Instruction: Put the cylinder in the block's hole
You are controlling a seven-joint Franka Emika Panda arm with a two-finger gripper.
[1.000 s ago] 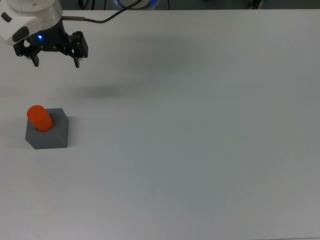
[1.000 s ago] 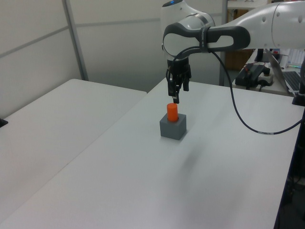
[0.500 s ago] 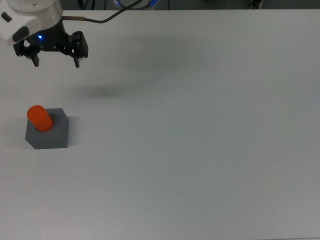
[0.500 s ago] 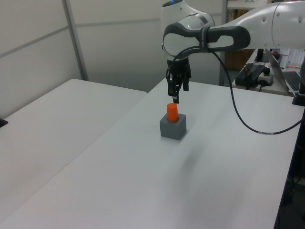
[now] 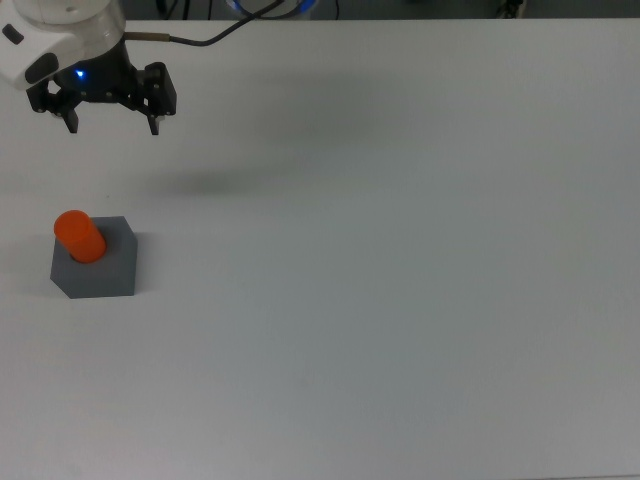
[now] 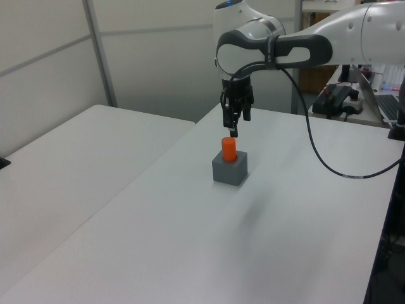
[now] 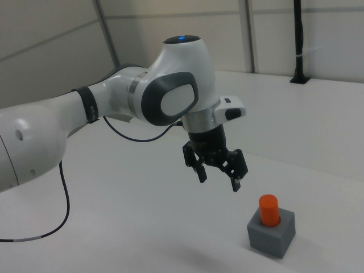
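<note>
Room: pale wall panels with a grey upright post stand behind the worktops in the left view; at the left view's right edge a desk carries dark equipment.
Worktop: white, matte, bare across most of the top view. Its far edge runs along the top view's upper border. In the left view a narrow seam parts it from a second white worktop on the left view's left.
Open room: the whole of the top view's right and lower parts is free surface; the grey block sits near the top view's left edge, with little margin there.
Arm: white with grey joints, reaching in from the right view's left; a black cable hangs from it and loops down towards the worktop in the left view.
Gripper: black, raised above the worktop and clear of everything; fingers spread wide with nothing between them.
Block: grey cube resting on the worktop, well apart from the gripper in the top view; in the left view the gripper only appears to hang just above it.
Cylinder: orange, upright, its lower end seated in the block's top face and its upper part standing proud.
Hole: hidden by the cylinder.
</note>
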